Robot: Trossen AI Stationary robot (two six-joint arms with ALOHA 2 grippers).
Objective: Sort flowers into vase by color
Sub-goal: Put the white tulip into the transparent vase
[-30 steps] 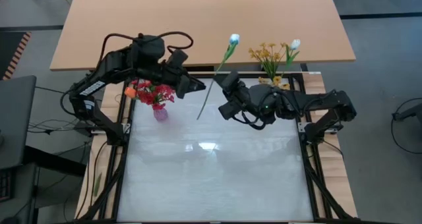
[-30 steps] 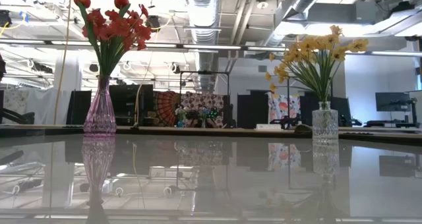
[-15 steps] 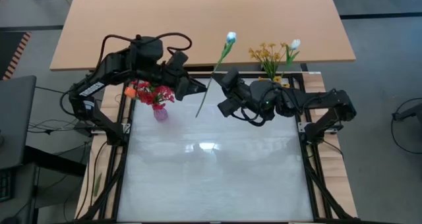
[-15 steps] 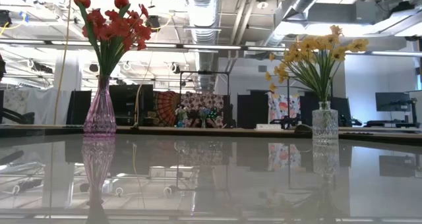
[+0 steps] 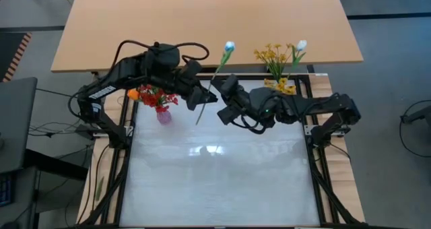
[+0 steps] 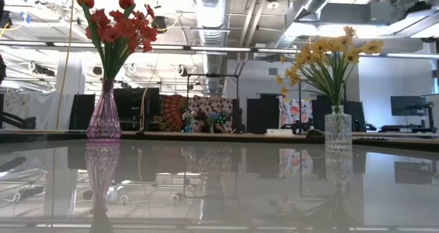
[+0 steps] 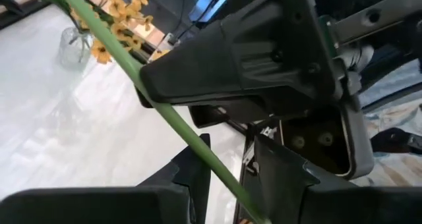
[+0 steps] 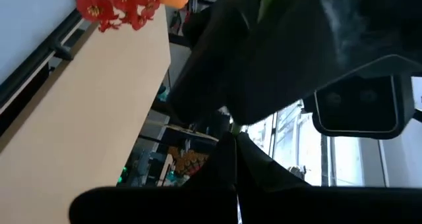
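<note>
A white flower (image 5: pixel 229 47) on a long green stem (image 5: pixel 205 102) hangs tilted in the air over the table's far part, bloom toward the far edge. My right gripper (image 5: pixel 219 94) is shut on the stem. My left gripper (image 5: pixel 203 98) is open beside it, and in the left wrist view its fingers (image 7: pixel 198 168) stand on either side of the stem (image 7: pixel 178 122), below the right gripper's body. A pink vase (image 5: pixel 163 114) of red and orange flowers (image 6: pixel 118 24) stands at far left. A clear vase (image 6: pixel 337 127) holds yellow flowers (image 5: pixel 273 55) and a white one (image 5: pixel 301 46). My right gripper pinches the white flower's stem about its middle (image 5: pixel 214 87) between its two fingers, coming level from the table's right and lying across the stem. The flower is lifted clear and tilted, its lower end (image 5: pixel 197 120) pointing toward the near left.
The pink vase stands just left of both grippers, close under my left arm (image 5: pixel 135 71). The clear vase sits at the far right behind my right arm (image 5: pixel 303 108). The glossy white table top (image 5: pixel 215 182) lies open toward the near edge. A wooden desk (image 5: pixel 202 20) lies beyond.
My right gripper has carried the white flower toward the table's left, still tilted the same way. My left gripper has moved a little to the right toward the stem and now stands around it.
</note>
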